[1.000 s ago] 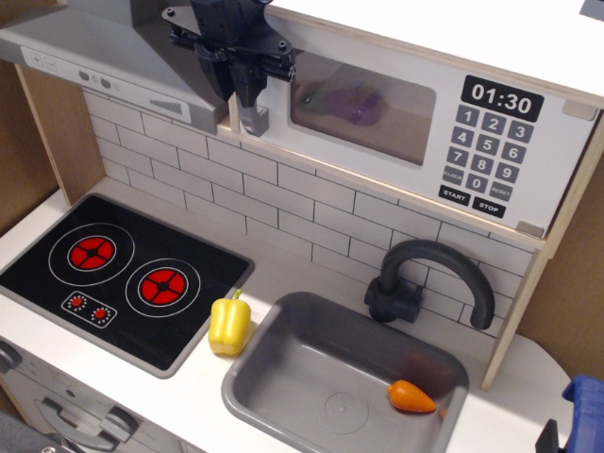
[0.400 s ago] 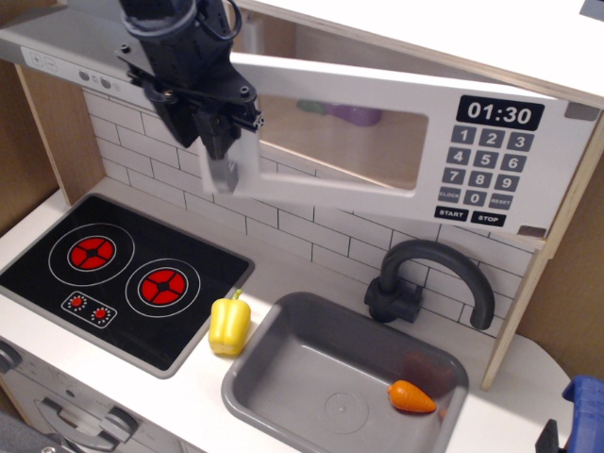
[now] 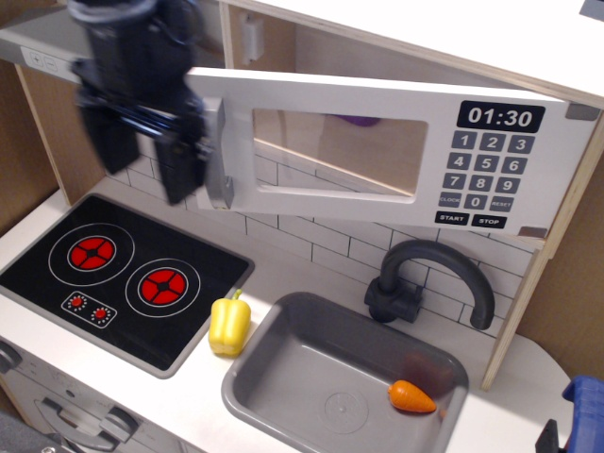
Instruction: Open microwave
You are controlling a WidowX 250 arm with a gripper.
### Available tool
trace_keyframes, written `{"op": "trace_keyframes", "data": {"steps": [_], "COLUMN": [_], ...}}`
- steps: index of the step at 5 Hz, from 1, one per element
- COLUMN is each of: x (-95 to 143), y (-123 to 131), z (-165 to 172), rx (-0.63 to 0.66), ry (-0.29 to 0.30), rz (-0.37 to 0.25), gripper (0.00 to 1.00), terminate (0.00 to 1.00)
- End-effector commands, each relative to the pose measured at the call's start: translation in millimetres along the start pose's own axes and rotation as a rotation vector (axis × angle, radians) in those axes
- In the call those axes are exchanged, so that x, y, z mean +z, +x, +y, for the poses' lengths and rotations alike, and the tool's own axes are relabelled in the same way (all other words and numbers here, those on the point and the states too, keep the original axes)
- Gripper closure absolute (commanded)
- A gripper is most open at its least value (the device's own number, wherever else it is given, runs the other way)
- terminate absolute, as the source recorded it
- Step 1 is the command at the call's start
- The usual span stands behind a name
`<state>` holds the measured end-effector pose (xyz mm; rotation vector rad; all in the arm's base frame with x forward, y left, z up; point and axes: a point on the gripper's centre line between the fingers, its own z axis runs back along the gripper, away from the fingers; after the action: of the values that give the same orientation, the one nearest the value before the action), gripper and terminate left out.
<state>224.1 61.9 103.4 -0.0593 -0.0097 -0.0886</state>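
Note:
The white microwave point(image 3: 528, 170) sits in a pale wood frame above the tiled wall. Its door point(image 3: 321, 196) stands swung out towards me, hinged on the right by the 01:30 display point(image 3: 500, 117) and keypad. The grey vertical handle point(image 3: 219, 156) is on the door's left edge. My gripper point(image 3: 142, 175) is dark and motion-blurred, just left of the handle. Its two fingers point(image 3: 179, 175) are spread apart and hold nothing. A purple thing point(image 3: 357, 120) shows inside through the window.
The grey range hood point(image 3: 38, 47) is partly hidden behind my gripper. Below are a black hob point(image 3: 123, 278), a yellow pepper point(image 3: 229, 323), a grey sink point(image 3: 283, 349) holding an orange carrot point(image 3: 412, 397), and a dark faucet point(image 3: 429, 278).
The door went from shut to partly open, swinging out towards me. My gripper moved left and down with the handle, then came off it and opened.

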Motion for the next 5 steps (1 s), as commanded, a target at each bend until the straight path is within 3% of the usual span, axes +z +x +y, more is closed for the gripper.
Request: {"op": "trace_keyframes", "data": {"steps": [1,2,3,4,5], "x": [6.9,11.8,23.9,18.9,12.9], "y": [37.4,66.8,84.2,88.0,87.0], "z": [67.5,91.1,99.7,76.1,38.6], "rx": [0.284,0.423,0.506,0.415,0.295], "ry": [0.113,0.164,0.154,0.126,0.057], "rz": [-0.048,-0.12,-0.161,-0.169,-0.22], "gripper": [0.0,0.0,0.0,0.0,0.0], "terminate": [0.0,0.0,0.0,0.0,0.0]}}
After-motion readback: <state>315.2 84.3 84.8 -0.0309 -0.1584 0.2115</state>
